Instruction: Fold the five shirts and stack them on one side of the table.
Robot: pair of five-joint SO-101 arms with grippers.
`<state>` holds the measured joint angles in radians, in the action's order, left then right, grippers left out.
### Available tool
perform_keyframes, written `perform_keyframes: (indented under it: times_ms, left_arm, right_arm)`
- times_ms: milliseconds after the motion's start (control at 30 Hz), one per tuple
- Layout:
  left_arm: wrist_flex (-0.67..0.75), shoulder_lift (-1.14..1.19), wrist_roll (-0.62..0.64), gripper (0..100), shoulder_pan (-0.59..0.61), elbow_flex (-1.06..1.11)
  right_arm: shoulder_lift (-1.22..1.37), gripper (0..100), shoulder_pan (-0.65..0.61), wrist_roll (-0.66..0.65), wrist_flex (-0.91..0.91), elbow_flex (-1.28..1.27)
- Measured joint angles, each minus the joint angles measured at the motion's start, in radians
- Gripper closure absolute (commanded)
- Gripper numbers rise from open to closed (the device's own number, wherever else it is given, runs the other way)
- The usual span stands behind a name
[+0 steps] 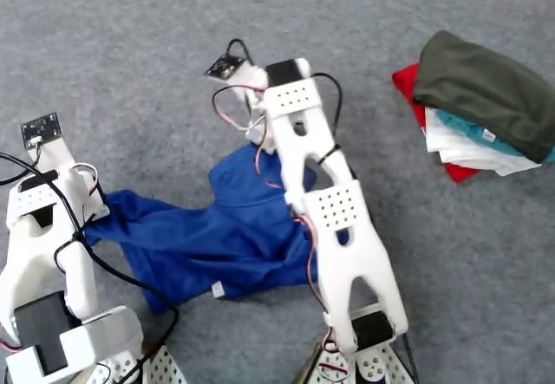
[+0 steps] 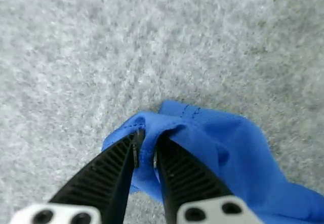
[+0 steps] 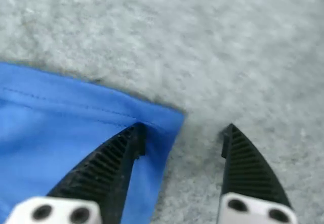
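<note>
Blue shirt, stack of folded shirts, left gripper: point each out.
blue shirt [image 1: 199,241], high view, middle of the fabric.
stack of folded shirts [image 1: 481,89], high view, dark top shirt.
left gripper [image 2: 149,140], left wrist view, between its fingertips.

The shirt [image 1: 217,237] lies spread on the table [image 1: 130,72], close before the arms' bases. At the shirt's left end sits the left gripper [image 2: 147,145], its fingers pressed on either side of a raised fold there. The right arm [image 1: 329,219] extends above the shirt's right part. The right gripper [image 3: 182,133] stands at the shirt's far corner, one finger over the cloth, the other beyond the edge over bare table. The stack [image 1: 477,107] lies well right of the shirt and farther back.
</note>
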<state>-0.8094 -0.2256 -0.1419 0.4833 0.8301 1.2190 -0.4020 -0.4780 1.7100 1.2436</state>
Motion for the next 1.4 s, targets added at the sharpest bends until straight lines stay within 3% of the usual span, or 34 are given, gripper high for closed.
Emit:
perform_keyframes:
  times_ms: [133, 333, 633, 833, 1000, 1233, 1400]
  left_arm:
    - [0.000, 0.000, 0.000, 98, 0.000, 0.000]
    - [0.000, 0.000, 0.000, 98, 0.000, 0.000]
    - [0.000, 0.000, 0.000, 98, -0.026, 0.000]
    - [0.005, 0.000, 0.000, 98, -0.026, 0.002]
    - [0.061, 0.000, 0.000, 98, -0.026, 0.035]
    - [0.060, 0.000, 0.000, 98, -0.026, 0.032]
    - [-0.135, 0.000, 0.000, 98, -0.026, -0.153]
  right_arm:
    - [0.031, 75.8, -0.006, 0.000, 0.003, 0.032]
    - [0.035, 98.9, -0.006, 0.002, 0.002, 0.058]
    - [0.037, 99.5, 0.003, 0.002, 0.005, 0.066]
    - [0.043, 99.5, 0.028, 0.002, 0.057, 0.201]
    - [0.032, 99.5, 0.044, 0.089, 0.057, 0.354]
    - [-0.178, 99.5, 0.064, 0.199, 0.061, 0.367]
    - [-0.387, 99.5, 0.104, 0.232, 0.061, 0.367]
